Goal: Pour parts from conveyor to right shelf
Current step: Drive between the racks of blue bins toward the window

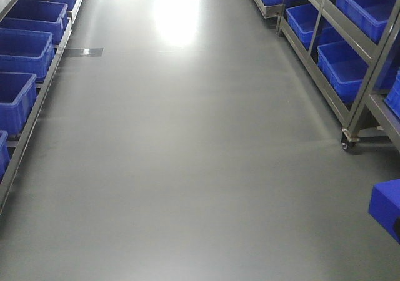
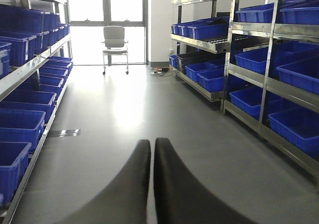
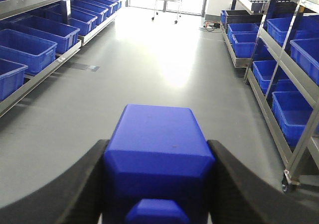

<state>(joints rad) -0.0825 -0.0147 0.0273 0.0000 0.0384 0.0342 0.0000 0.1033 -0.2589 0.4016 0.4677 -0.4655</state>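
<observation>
Front view: a small blue plastic box [image 1: 385, 207] is peeking in at four o'clock. Left wrist view: the left gripper [image 2: 152, 144] is sitting pinched together, empty. Right wrist view: the right gripper [image 3: 157, 147] is clamping that box from nine and three o'clock.

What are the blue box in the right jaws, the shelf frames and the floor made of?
Blue box: looks like moulded plastic, semi-matte, uniform colour, rounded edges. Shelf frame: metal, probably steel or aluminium; silvery, bright reflections. Floor: smooth grey coating, maybe epoxy or vinyl; glossy glare patch, no seams visible.
</observation>
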